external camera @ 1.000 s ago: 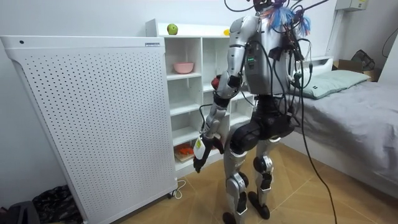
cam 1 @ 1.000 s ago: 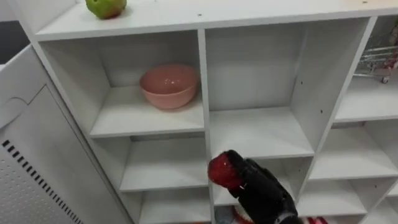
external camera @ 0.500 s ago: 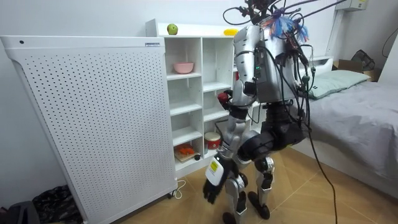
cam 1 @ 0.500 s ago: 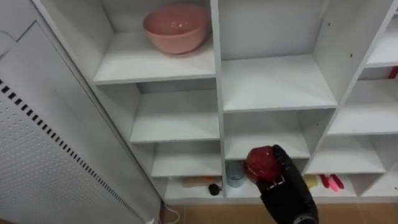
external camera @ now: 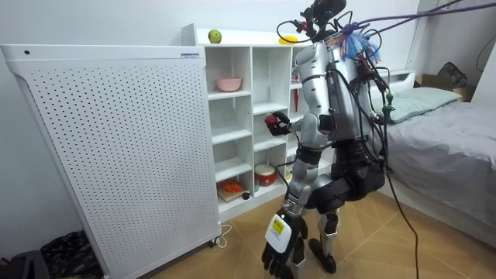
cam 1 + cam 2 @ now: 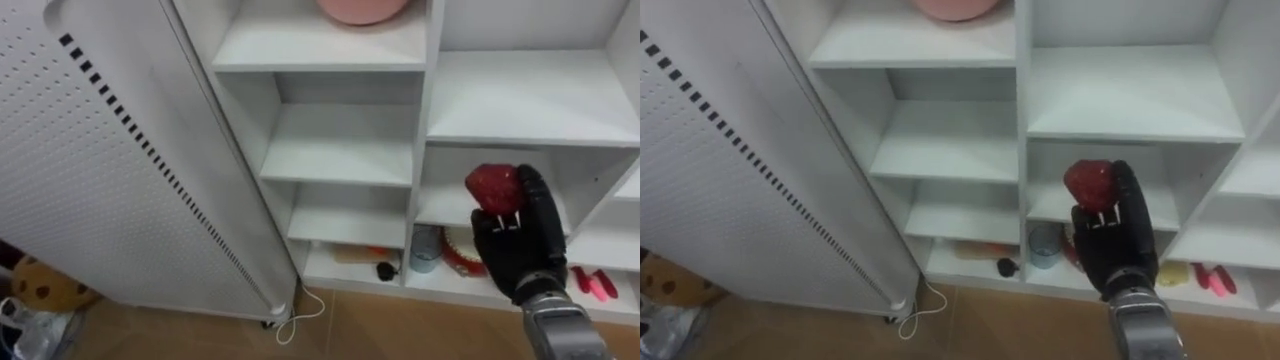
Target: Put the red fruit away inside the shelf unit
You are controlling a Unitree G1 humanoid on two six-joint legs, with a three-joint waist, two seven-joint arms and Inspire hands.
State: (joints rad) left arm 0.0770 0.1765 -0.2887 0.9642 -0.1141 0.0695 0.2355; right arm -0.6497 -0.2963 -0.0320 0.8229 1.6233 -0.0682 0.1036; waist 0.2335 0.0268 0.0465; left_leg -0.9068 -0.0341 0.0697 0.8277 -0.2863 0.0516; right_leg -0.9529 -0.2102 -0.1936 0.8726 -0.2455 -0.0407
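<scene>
A red fruit point(image 6: 495, 187) is held before the lower shelves of the white closet point(image 6: 340, 160), gripped by the curled fingers of the right hand point(image 6: 522, 250). The left hand point(image 5: 280, 242) is hung low; its fingers are open.

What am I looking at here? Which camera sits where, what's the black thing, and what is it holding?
This is a two-legged humanoid robot standing in front of a white open shelf unit. Two of the pictures come from the twin cameras in its head, which look down at the shelves. The third comes from a camera standing off in the room.

The black thing is the robot's right hand. Its fingers are curled round a red round fruit, held up in front of the lower middle compartments. Its left hand hangs low near the floor with its fingers relaxed, holding nothing.

A pink bowl sits on a high shelf and a clear cup on the bottom one. A green apple lies on top of the unit. A white perforated panel stands to the left of the shelves.
</scene>
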